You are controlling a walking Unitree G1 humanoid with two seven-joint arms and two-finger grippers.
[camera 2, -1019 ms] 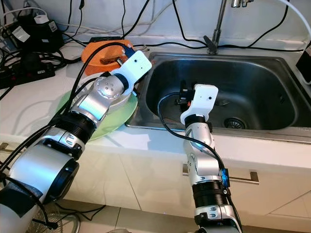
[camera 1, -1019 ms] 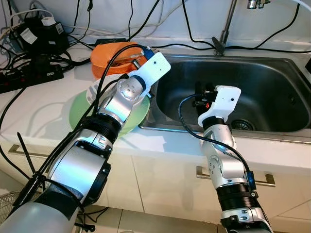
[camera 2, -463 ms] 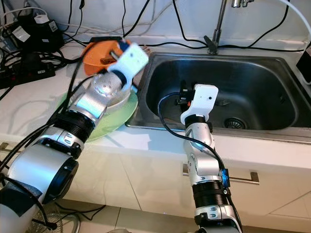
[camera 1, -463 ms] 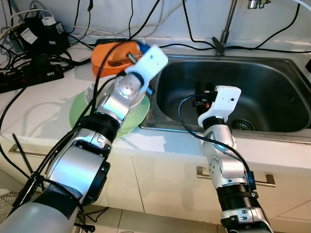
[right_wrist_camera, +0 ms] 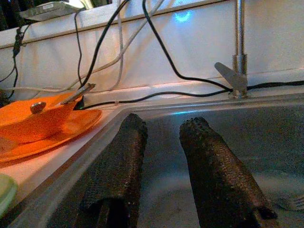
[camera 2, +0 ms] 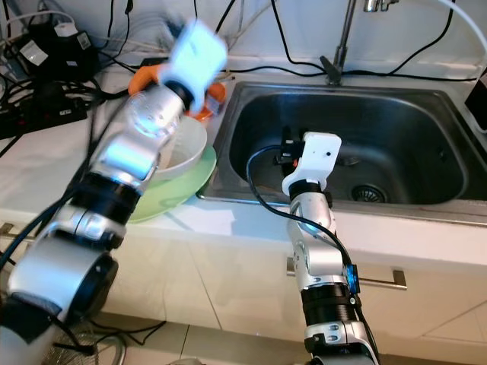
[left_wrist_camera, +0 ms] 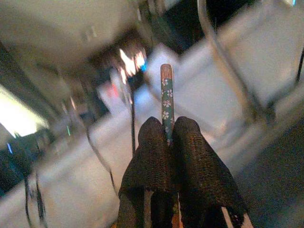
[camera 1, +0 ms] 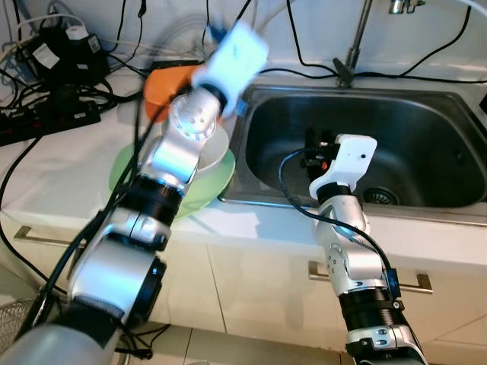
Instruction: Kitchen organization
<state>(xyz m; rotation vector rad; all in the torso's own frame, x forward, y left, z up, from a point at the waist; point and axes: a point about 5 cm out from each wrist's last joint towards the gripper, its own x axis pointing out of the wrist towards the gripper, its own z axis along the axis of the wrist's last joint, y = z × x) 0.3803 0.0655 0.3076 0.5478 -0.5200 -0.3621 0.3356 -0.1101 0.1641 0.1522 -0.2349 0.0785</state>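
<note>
My left gripper (left_wrist_camera: 167, 137) is shut on a thin green stick with white flowers and a brown tip (left_wrist_camera: 166, 95). The left arm is raised and blurred, its white wrist (camera 1: 232, 57) above the counter's back, near the orange plate (camera 1: 161, 85). Below it a white bowl (camera 1: 214, 154) rests on a green plate (camera 1: 125, 176). My right gripper (right_wrist_camera: 161, 156) is held open above the steel sink (camera 1: 426, 137), nothing between its fingers. An orange bowl (right_wrist_camera: 33, 121) holding a metal spoon (right_wrist_camera: 71, 95) sits on the orange plate.
A faucet (camera 1: 351, 53) stands behind the sink. A fork (right_wrist_camera: 289, 202) lies on the sink floor. Black power strips and tangled cables (camera 1: 53, 84) crowd the counter's back left. White cabinet fronts with a metal handle (camera 1: 411, 277) are below.
My left arm has swung up and back from over the orange plate, carrying the flowered stick. The white bowl is now uncovered. The right arm has not moved.
</note>
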